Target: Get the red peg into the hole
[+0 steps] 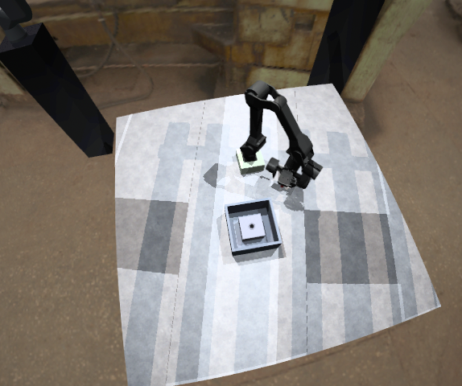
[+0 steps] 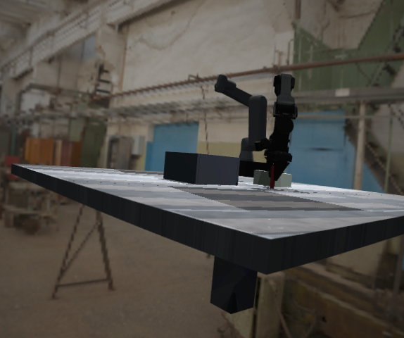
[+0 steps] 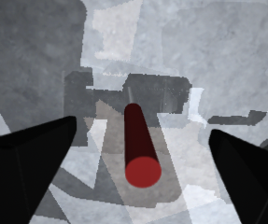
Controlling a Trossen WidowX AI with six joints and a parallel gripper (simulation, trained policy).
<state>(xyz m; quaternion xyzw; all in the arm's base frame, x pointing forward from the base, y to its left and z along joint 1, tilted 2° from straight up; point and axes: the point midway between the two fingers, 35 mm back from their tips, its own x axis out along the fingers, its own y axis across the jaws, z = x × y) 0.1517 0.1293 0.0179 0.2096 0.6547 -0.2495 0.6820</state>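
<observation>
The red peg [image 1: 282,186] [image 2: 272,178] [image 3: 141,145] stands upright on the table; in the top view the hand hides most of it. My gripper [image 1: 286,182] [image 2: 275,173] [image 3: 143,129] is open and low over the table, pointing down around the peg. In the wrist view the peg is between the spread fingers, with a gap on each side. The open grey-blue box [image 1: 228,230] [image 2: 217,169] sits apart from the gripper. Inside it lies a pale square plate [image 1: 245,233] with a dark, empty hole [image 1: 251,226] at its middle. The exterior view does not show the box's inside.
The arm's pale green base block [image 1: 251,168] [image 2: 285,179] is close behind the hand. The box's raised walls surround the plate. The striped table [image 1: 264,315] [image 2: 304,223] ends in open edges. A dark pillar [image 1: 52,87] stands beyond its back left corner.
</observation>
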